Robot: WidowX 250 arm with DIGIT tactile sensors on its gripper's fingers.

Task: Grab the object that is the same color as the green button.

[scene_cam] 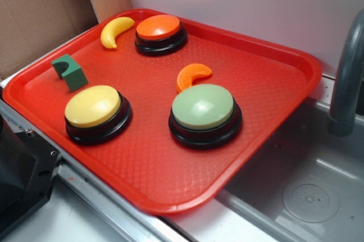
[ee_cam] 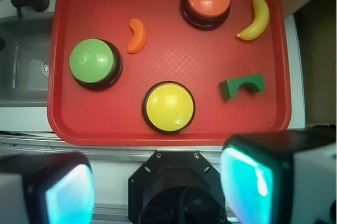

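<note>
Eyeing block: green block point(ee_cam: 242, 86) looks light, soft foam; pinch its flat long sides
Gripper: gripper point(ee_cam: 158, 184) high above tray point(ee_cam: 168, 129), fingers apart, empty

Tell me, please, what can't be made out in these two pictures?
- Gripper: absent from the exterior view; in the wrist view its fingers are blurred and cut off by the bottom edge.
- Green block: its arched notch barely shows in the exterior view.
- Sink faucet: top cut off by the right edge.
</note>
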